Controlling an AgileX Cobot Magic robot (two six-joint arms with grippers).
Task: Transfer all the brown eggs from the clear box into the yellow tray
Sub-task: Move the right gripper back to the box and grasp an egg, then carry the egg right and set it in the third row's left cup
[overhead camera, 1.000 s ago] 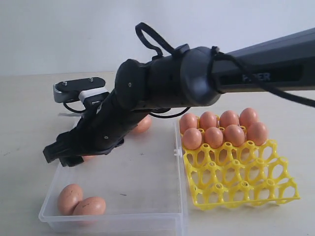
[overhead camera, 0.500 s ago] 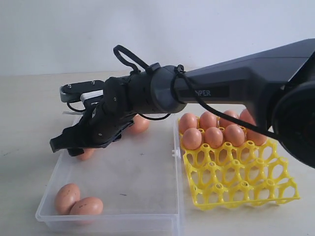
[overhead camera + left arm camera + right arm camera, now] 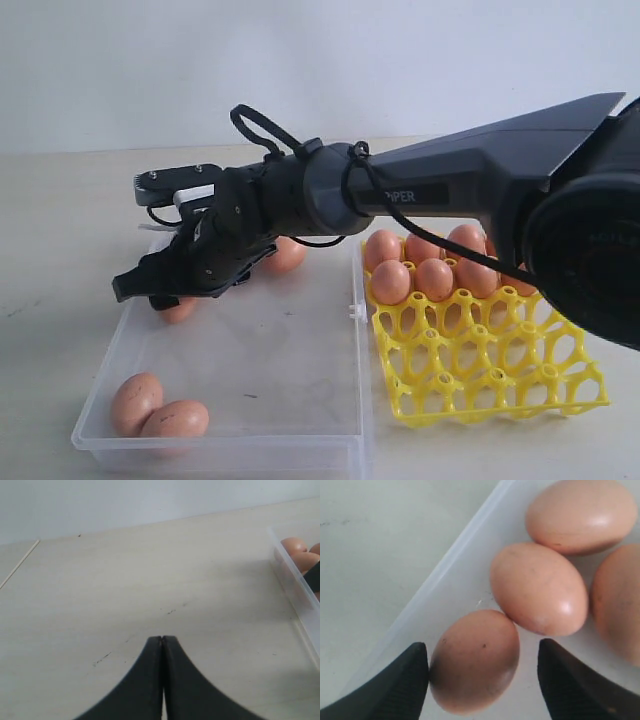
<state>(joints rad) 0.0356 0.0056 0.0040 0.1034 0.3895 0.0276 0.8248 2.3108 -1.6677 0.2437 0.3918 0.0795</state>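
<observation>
Right gripper (image 3: 482,650) open over a brown egg (image 3: 475,662), far left end of the clear box (image 3: 260,370).
Jaws stand wide, one on each side of the egg: one finger just beside the shell, the other apart. Three more eggs (image 3: 537,587) crowd next to it. Two eggs (image 3: 160,412) touch in the box's near left corner. Yellow tray (image 3: 490,385) just right of the box, eggs in its two far rows. Left gripper (image 3: 161,639) closed, tips pressed together, above the table (image 3: 125,580) beside the box wall.

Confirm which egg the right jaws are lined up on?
The dark-specked egg by the clear box wall: it alone lies between the open jaws; the other three eggs lie past them.
</observation>
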